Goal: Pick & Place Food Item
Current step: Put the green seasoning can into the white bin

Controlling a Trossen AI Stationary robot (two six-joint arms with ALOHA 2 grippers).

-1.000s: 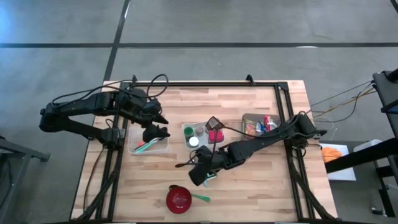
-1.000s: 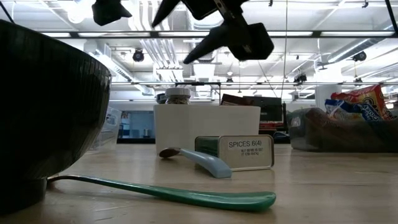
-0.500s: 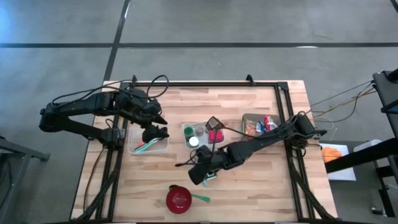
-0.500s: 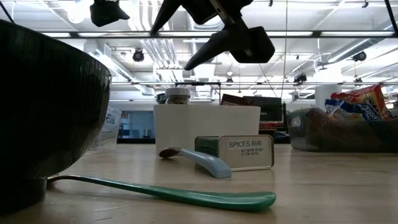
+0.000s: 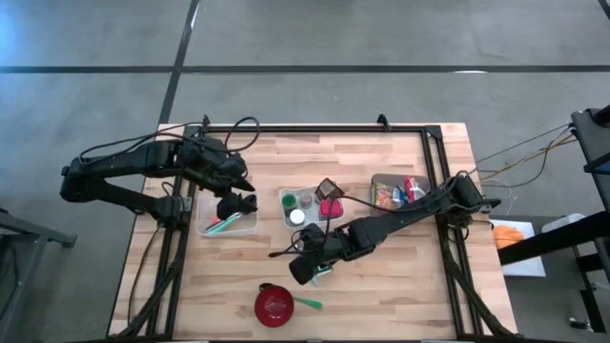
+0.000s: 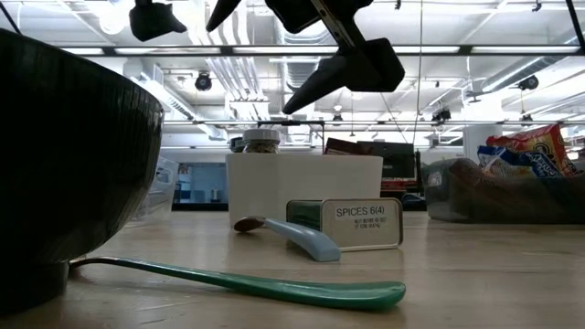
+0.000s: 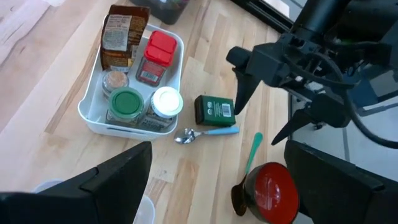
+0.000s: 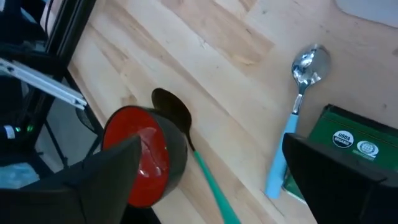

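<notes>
Left wrist view: our right hand (image 7: pixel 264 102) hangs wide open, empty, above the green spice tin (image 7: pixel 214 110); next, lower and close.

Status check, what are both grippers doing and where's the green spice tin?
Right gripper open, empty, above green spice tin. Tin on table beside blue-handled spoon. Left gripper open over clear tub. Nothing blocking.

A red bowl (image 7: pixel 270 190) sits near the right gripper (image 7: pixel 257 127). A green spoon (image 7: pixel 252 154) and a blue-handled spoon (image 7: pixel 208 132) lie below it.
</notes>
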